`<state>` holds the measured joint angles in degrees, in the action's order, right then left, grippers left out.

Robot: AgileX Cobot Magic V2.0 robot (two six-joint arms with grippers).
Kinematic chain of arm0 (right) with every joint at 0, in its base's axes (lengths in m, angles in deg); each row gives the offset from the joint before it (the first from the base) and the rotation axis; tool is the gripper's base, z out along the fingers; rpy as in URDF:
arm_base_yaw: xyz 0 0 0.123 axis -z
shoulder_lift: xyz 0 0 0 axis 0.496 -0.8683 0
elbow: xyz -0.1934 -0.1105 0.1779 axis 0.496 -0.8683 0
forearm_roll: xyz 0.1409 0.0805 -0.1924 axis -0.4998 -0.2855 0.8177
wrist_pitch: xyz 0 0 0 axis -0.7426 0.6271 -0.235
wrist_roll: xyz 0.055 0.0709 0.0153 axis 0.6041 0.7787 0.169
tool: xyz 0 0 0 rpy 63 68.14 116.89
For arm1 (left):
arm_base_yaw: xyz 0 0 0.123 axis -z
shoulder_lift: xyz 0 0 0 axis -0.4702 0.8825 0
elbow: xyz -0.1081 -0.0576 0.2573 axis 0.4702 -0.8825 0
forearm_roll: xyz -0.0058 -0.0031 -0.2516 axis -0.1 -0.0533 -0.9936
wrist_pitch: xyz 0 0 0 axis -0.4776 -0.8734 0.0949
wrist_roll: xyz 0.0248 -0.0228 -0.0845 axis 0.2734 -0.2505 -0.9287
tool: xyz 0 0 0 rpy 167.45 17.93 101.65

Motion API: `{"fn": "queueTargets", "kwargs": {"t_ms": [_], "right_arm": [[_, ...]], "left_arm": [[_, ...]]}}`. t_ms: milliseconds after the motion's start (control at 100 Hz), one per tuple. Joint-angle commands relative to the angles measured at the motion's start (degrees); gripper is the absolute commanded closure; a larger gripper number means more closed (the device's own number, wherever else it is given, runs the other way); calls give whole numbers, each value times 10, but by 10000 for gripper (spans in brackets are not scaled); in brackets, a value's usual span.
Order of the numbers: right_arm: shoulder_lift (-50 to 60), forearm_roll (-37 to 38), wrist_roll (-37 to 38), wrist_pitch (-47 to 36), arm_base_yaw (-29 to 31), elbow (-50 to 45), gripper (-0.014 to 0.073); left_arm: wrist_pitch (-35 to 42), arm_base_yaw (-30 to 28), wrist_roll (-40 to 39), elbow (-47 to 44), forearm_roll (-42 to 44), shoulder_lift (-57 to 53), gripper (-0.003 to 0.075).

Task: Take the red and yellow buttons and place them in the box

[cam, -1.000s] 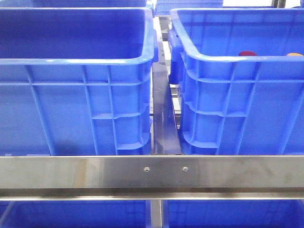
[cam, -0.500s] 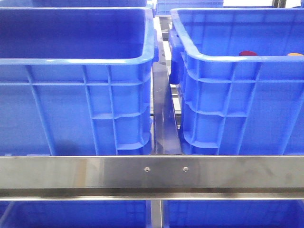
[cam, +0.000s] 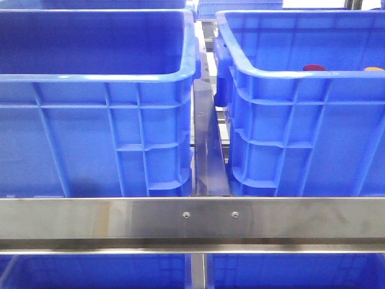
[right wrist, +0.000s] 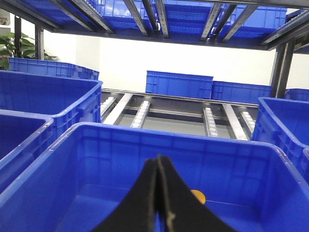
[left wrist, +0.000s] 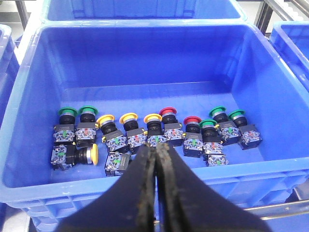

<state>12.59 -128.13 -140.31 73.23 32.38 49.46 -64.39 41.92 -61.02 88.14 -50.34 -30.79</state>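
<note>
Blue crate (left wrist: 29,121) of red, yellow and green buttons (left wrist: 159,130), no legible labels, both grippers (left wrist: 157,159) (right wrist: 159,169) pressed closed, empty

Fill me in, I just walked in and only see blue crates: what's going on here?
A two-armed robot is sorting push buttons between crates. The left gripper hangs shut and empty above a blue crate holding a row of green, yellow and red buttons, such as a red one and a yellow one. The right gripper is also shut, over another crate with something orange-yellow inside. Nothing is held.
</note>
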Motion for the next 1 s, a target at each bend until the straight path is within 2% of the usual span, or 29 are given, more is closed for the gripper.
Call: {"fn": "queueTargets", "kwargs": {"t_ms": [0, 360, 580, 790, 990], "right_arm": [[-4, -59, 1, 11, -1, 14, 662], [-4, -59, 1, 11, -1, 14, 662], [-4, -59, 1, 13, -1, 14, 662], [-4, -59, 1, 13, -1, 14, 662], [-4, -59, 1, 13, -1, 14, 662]], "left_arm": [[39, -2, -5, 14, -1, 3, 739], [39, -2, -5, 14, -1, 3, 739], [109, -2, -5, 1, 21, -3, 739], [208, -2, -5, -87, 36, -60, 739], [262, -2, -5, -195, 53, -140, 739]]}}
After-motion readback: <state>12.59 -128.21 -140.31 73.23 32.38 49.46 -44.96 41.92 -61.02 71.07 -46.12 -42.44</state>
